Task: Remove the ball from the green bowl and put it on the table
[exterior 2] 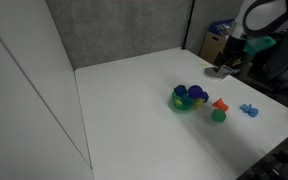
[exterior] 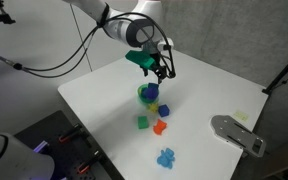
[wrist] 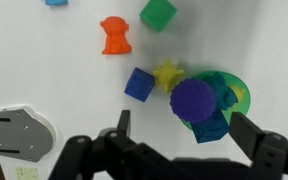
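White table [exterior: 104, 100], grey wall behind. The ball [wrist: 194, 100] sits in the green bowl [wrist: 236, 88], right of centre in the wrist view, with a yellow star [wrist: 167, 75] and a blue block [wrist: 139, 83] just to its left. My hand [wrist: 182, 125] hovers above it, fingers spread wide, holding nothing. I would centre over the ball and descend straight, clear of the rim. The ball is round, so it has no long axis or heading.

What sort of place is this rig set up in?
Probably a lab or test cell, not a home: a white table carrying a grey metal plate and small toys such as the ball in the green bowl, grey panel walls behind it, and loose black cables strung nearby.
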`<state>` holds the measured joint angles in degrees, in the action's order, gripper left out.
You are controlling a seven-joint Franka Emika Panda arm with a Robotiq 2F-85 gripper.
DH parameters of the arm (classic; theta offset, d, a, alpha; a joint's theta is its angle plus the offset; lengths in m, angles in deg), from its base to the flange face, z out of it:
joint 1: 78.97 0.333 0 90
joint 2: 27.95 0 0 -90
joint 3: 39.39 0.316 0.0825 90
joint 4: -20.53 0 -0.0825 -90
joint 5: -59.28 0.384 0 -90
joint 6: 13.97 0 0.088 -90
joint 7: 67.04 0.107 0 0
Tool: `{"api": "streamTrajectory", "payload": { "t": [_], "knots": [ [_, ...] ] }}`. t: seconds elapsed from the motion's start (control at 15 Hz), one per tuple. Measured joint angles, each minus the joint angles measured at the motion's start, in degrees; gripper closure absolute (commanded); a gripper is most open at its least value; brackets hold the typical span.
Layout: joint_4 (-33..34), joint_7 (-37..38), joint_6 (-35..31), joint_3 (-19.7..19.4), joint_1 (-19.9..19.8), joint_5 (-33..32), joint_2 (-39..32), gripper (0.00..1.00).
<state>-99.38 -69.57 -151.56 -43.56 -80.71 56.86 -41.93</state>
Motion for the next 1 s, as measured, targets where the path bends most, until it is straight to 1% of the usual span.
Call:
{"api": "streamTrajectory", "payload": {
  "t": [0.27,0.4,0.73,1.0],
  "knots": [
    [5.86,0.17,-0.70,1.35,-0.38,6.45,-7.90,0.00],
    [8.82,0.17,-1.02,2.08,-0.86,8.71,-11.67,0.00],
    [14.75,0.17,-3.53,2.90,-1.23,9.42,-20.24,0.00],
    [18.13,0.17,-4.10,4.11,-1.70,10.44,-24.77,0.00]
  ]
}}
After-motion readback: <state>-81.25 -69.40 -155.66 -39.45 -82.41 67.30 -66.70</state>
